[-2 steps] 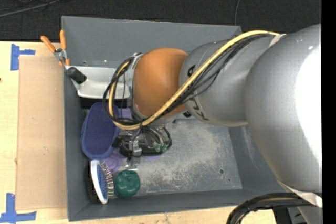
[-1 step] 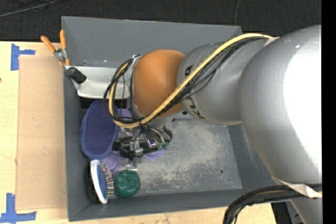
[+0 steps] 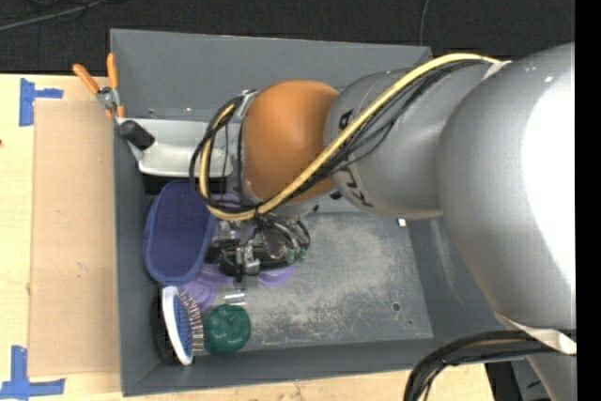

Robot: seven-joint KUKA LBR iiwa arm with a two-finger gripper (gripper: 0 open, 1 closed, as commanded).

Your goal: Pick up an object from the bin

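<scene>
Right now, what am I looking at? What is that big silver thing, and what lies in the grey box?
One camera looks down into a grey metal bin. The silver shape from the right is a robot arm; the orange dome and cables are part of its wrist. Below hangs its gripper, low over the bin's left half, beside a purple-blue scoop and above a flat lilac piece. Toward the front lie a blue-and-white brush and a dark green round thing; a white dish-like item sits at the back. Whether the gripper holds anything, I cannot tell.
</scene>
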